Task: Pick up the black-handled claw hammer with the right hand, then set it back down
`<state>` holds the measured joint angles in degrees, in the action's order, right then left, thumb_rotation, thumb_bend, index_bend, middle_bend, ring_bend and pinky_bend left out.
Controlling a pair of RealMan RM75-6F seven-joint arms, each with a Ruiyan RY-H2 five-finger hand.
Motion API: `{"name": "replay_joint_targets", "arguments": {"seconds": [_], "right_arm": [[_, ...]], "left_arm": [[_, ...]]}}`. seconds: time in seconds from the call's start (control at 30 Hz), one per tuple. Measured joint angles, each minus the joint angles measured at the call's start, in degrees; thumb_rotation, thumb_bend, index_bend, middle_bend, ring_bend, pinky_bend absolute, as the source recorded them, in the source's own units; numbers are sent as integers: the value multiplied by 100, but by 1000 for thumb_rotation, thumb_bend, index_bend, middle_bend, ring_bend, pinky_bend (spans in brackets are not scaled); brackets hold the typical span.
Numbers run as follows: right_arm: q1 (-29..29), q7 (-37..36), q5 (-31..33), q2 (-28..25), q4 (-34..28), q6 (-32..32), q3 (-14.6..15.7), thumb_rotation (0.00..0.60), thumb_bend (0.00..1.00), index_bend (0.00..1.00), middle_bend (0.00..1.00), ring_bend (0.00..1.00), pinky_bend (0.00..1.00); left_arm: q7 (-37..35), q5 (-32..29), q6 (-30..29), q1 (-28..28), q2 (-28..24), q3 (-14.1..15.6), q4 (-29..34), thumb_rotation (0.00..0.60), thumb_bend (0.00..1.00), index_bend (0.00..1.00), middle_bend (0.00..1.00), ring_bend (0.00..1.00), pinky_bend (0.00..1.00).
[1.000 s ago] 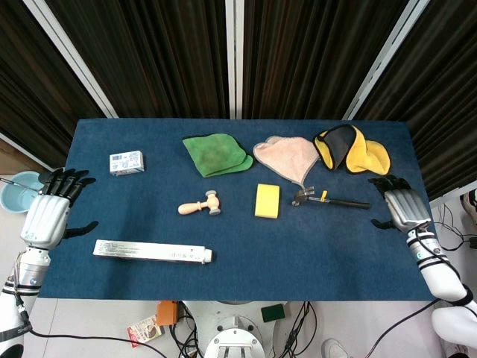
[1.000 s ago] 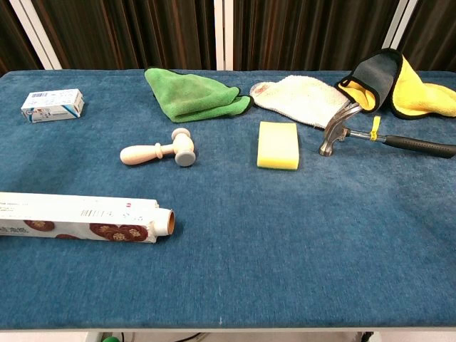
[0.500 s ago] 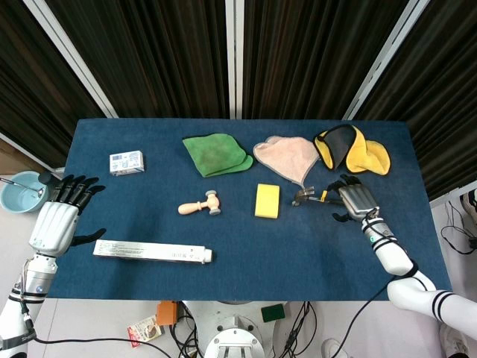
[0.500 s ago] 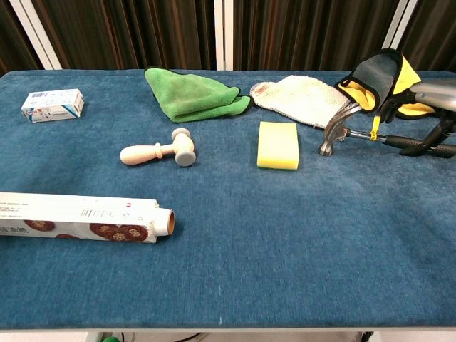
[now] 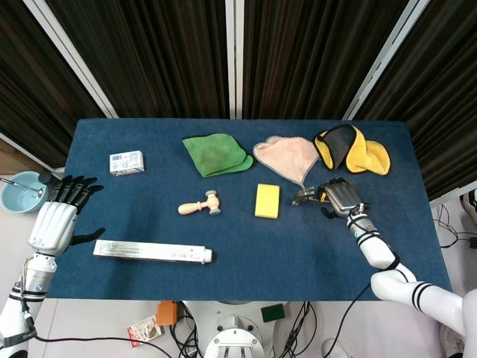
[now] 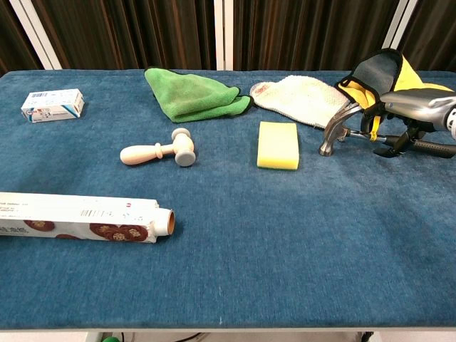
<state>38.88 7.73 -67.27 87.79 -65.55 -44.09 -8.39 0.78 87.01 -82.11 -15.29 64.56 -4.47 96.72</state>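
The black-handled claw hammer [image 5: 304, 196] [image 6: 339, 128] lies flat on the blue table [image 5: 246, 239], its steel head to the left and a yellow tag on the neck. The black grip [image 6: 436, 148] runs off to the right. My right hand [image 5: 339, 197] [image 6: 412, 108] hovers over the neck just right of the head, fingers reaching down on both sides of the handle without being closed round it. My left hand [image 5: 57, 218] hangs at the table's left edge with fingers spread and nothing in it; the chest view does not show it.
A yellow sponge [image 5: 267, 201] lies left of the hammer head, then a small wooden mallet [image 5: 200, 205]. Green [image 5: 216, 154], pink [image 5: 287, 158] and black-yellow [image 5: 350, 149] cloths line the back. A white box [image 5: 127, 162], a long carton [image 5: 153, 251] and a blue bowl [image 5: 15, 191] are on the left.
My right hand came in from the table's right edge onto the hammer, then slid left along the handle toward the head. The hammer has not moved. The left hand shifted slightly.
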Motion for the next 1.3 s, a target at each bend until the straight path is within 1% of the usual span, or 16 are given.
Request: {"name": "replay_joint_targets", "arguments": {"seconds": [0.27, 0.5, 0.8, 0.9, 1.03, 1.23, 1.3], "right_arm": [[54, -97, 13, 65, 121, 95, 1, 600, 418, 496, 434, 313, 290], [73, -181, -37, 98, 147, 103, 19, 600, 492, 540, 463, 348, 322], [71, -229, -40, 73, 142, 110, 29, 600, 525, 541, 464, 350, 322], [78, -247, -52, 63, 144, 117, 32, 600, 577, 541, 464, 350, 323], [92, -293, -72, 40, 148, 151, 38, 600, 679, 542, 460, 350, 323], [92, -433, -158, 34, 180, 133, 46, 600, 876, 542, 458, 350, 332], [88, -508, -210, 41, 204, 116, 53, 600, 957, 544, 459, 353, 344]], "left_arm": [[-25, 1, -38, 43, -9, -13, -33, 600, 41, 208, 137, 80, 80], [-32, 11, 0, 33, 15, -20, -50, 600, 42, 208, 137, 80, 80], [-20, 7, 2, 50, -1, -28, -37, 600, 41, 208, 137, 80, 80], [-1, 9, 15, 52, 0, -21, -31, 600, 41, 208, 137, 79, 80], [14, -11, 42, 50, 12, -23, -22, 600, 41, 208, 137, 80, 80], [64, -24, 88, 37, 14, -24, -4, 600, 40, 208, 137, 80, 80], [76, -28, 97, 37, 14, -22, 4, 600, 41, 208, 137, 79, 80]]}}
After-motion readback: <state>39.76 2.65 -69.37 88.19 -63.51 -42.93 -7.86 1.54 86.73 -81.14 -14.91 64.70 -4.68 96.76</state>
